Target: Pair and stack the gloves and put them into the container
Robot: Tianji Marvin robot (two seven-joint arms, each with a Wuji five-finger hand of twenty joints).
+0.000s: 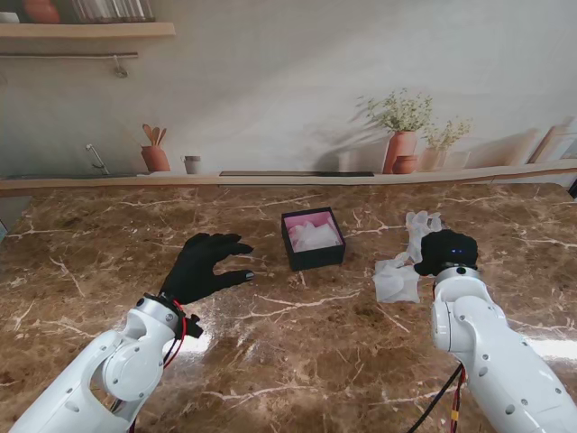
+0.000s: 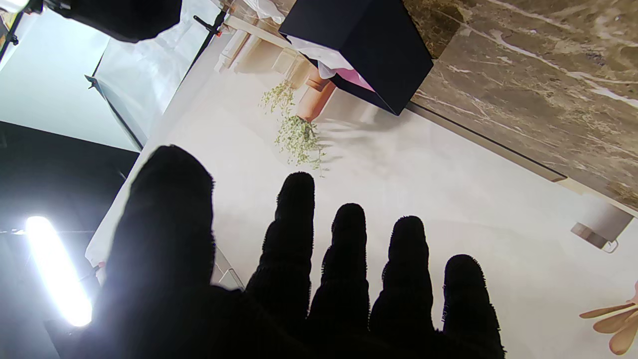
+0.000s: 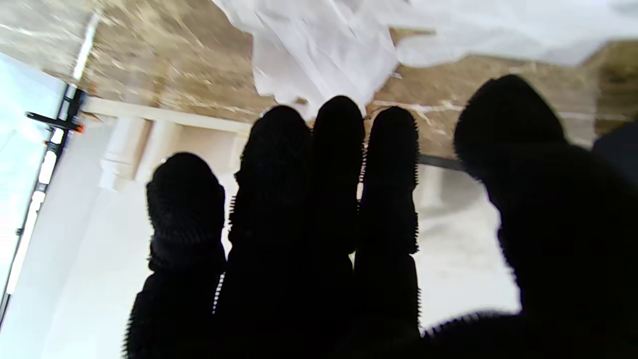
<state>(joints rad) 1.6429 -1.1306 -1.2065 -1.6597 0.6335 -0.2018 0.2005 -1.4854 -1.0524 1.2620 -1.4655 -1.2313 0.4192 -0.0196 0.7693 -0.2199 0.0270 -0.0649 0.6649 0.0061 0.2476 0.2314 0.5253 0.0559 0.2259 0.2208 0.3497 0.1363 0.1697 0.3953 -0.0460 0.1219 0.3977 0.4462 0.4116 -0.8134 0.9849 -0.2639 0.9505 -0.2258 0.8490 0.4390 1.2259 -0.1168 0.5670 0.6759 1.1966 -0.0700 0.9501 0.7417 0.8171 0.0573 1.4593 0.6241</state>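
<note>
A dark box (image 1: 313, 255) with a pink lining sits mid-table, and a white glove (image 1: 315, 236) lies inside it. To the box's right, white gloves (image 1: 398, 278) lie on the marble, their fingers (image 1: 422, 224) pointing away from me. My right hand (image 1: 444, 251), in black, hovers over them with its fingers straight and holds nothing. The right wrist view shows white glove fabric (image 3: 319, 45) just beyond the fingertips (image 3: 339, 129). My left hand (image 1: 207, 266) is spread open, palm down, left of the box. In the left wrist view the box (image 2: 369, 45) is beyond the fingers (image 2: 299, 224).
Brown marble table (image 1: 297, 361) runs to a backdrop wall with a printed shelf, potted plants (image 1: 401, 135) and utensils. A bright lamp (image 2: 55, 269) shows in the left wrist view. Bare marble lies between the two arms, nearer to me.
</note>
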